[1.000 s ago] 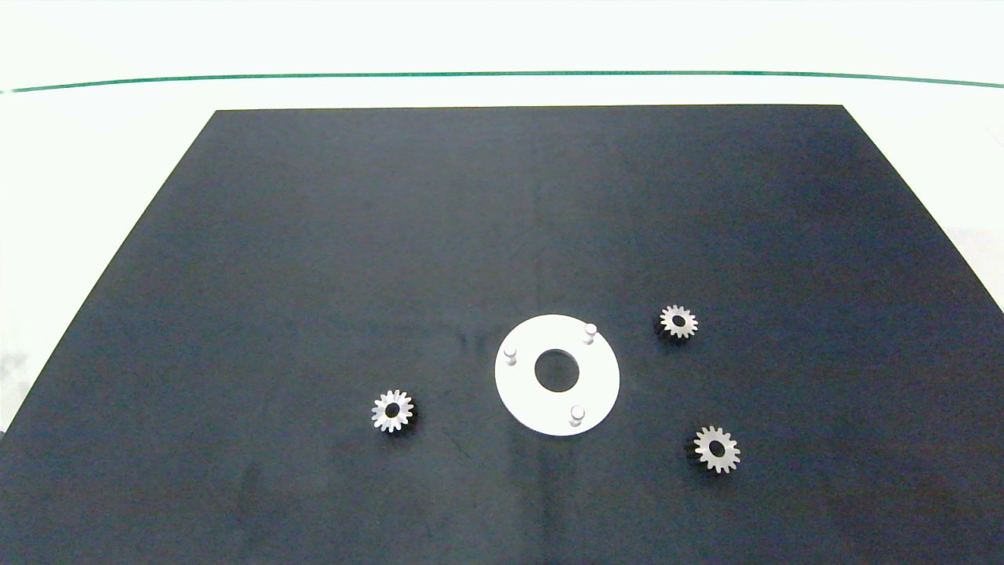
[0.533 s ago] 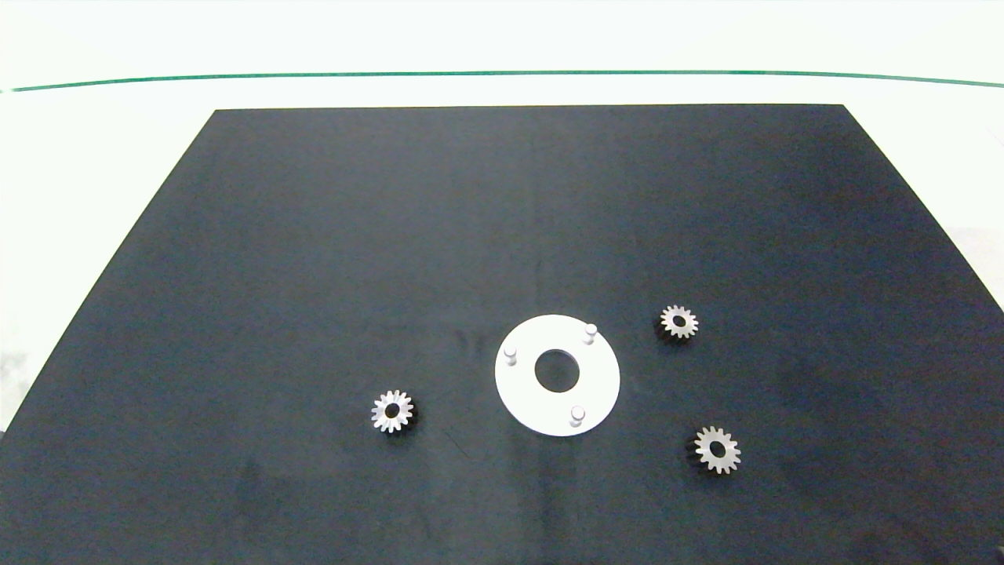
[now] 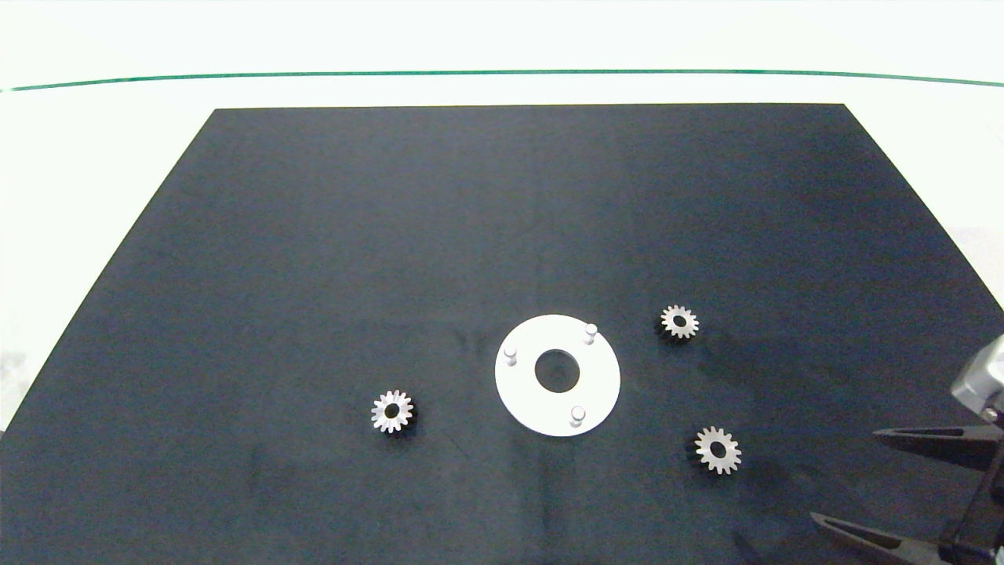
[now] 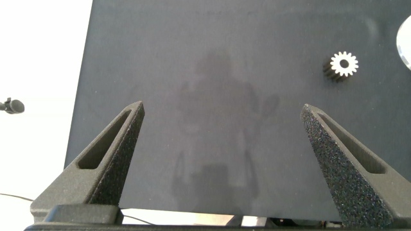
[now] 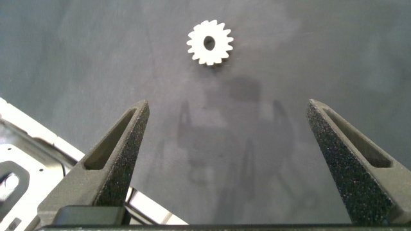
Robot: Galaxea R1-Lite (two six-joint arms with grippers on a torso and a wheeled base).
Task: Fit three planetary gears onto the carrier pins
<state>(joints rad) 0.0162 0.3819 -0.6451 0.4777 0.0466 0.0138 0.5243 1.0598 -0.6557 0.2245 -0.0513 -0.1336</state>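
Observation:
Three silver planetary gears lie flat on the black mat: one left of the white disc, one to its upper right, one to its lower right. The three carrier pins stand bare on the disc. My right gripper enters at the lower right, open and empty, a short way right of the lower-right gear, which also shows in the right wrist view. My left gripper is open and empty; the left gear lies ahead of it, and the arm is out of the head view.
The black mat covers most of the white table. A green line runs along the far side. The mat's near edge and a pale metal part show in the right wrist view.
My right gripper has come into the head view from the lower right edge. The gears and the disc have not moved.

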